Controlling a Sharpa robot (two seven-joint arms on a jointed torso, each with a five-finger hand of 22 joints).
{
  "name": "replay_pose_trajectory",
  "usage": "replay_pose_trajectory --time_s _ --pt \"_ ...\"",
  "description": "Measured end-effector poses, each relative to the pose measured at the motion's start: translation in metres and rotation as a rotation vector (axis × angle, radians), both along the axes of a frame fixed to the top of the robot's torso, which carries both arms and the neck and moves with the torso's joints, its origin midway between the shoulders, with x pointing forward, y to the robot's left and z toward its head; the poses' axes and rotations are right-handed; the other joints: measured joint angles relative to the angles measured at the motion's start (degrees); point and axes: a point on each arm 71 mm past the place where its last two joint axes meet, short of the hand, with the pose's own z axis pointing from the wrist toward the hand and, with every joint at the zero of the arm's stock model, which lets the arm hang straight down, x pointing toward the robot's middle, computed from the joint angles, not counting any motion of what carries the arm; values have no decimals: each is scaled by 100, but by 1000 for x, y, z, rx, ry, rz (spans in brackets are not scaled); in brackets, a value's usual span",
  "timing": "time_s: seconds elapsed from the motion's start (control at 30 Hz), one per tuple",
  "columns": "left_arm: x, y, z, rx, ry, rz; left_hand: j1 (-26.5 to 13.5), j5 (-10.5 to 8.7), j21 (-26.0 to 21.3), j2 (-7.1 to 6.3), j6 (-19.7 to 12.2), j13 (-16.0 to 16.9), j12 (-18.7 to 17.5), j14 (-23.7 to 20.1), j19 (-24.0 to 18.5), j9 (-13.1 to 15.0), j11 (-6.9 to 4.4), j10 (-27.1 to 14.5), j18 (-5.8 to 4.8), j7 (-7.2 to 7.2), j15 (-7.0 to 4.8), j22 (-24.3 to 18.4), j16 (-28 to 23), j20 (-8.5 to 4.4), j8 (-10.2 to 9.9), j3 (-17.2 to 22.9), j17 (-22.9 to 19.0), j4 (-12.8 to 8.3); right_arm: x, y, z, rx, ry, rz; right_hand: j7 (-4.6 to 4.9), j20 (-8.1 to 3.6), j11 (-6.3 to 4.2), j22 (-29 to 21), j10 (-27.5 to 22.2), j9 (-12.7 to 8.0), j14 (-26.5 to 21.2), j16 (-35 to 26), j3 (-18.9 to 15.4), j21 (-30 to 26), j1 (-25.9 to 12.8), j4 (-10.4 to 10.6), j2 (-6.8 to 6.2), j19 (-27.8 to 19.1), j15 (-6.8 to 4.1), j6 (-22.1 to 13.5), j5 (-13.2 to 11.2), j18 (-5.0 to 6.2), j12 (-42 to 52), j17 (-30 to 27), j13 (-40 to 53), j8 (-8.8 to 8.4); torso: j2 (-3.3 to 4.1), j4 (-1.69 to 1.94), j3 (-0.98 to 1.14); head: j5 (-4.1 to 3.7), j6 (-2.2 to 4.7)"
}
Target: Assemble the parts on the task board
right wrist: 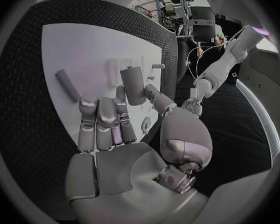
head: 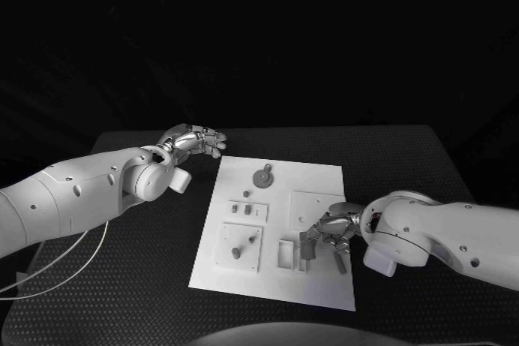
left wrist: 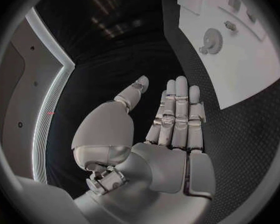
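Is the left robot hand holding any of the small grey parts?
No, the left robot hand is empty, fingers straight, hovering over the black table beside the white task board.

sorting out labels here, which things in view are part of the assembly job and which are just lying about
Job things:
board
gear
cylinder, held by right hand
rod
left hand, off the board

Lying about:
table
cable under the left arm
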Motion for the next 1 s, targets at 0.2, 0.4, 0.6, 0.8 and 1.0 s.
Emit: replay_pose_trajectory --time_s 0.2,0.4,0.6,0.8,1.0 --pt "0 -1 0 0 1 -2 0 0 0 0 0 0 0 0 0 0 0 0 0 0 0 0 0 0 0 0 0 0 5 17 -4 -1 9 2 -17 20 0 -6 0 -4 8 0 0 23 -64 0 21 -20 8 18 9 0 -11 -5 14 10 4 3 -1 -9 5" --pt "0 -3 0 -2 1 -5 0 0 0 0 0 0 0 0 0 1 0 0 0 0 0 5 0 0 0 0 6 0 2 26 -17 -10 26 1 -17 21 0 -6 0 -4 9 0 0 23 -90 0 2 -20 9 19 -12 1 -11 -18 17 10 7 9 7 -8 7" --pt "0 -3 0 -1 2 -5 0 0 0 0 0 0 0 0 0 1 0 0 0 0 0 11 0 0 0 0 11 0 3 28 -19 -18 28 0 -17 21 0 -6 0 -4 9 0 0 23 -114 0 26 -20 10 19 -12 1 -11 -27 23 10 8 9 13 13 9" --pt "0 -2 0 -1 2 -4 0 0 0 0 0 0 0 0 0 1 0 0 0 0 0 10 0 0 0 0 11 0 1 29 -20 -19 33 5 -16 32 1 -12 0 0 4 0 0 22 -164 0 32 -31 4 21 -12 1 -34 -42 30 -18 8 0 13 22 -6" --pt "0 -2 0 -1 3 -4 0 0 0 0 0 0 0 0 0 -1 0 0 0 0 0 10 -5 0 0 0 16 0 0 30 -21 -20 35 9 -15 41 1 -12 0 -5 -14 0 -10 22 -166 10 33 -41 -14 21 -12 2 -39 -43 35 -18 8 -3 13 31 -7"
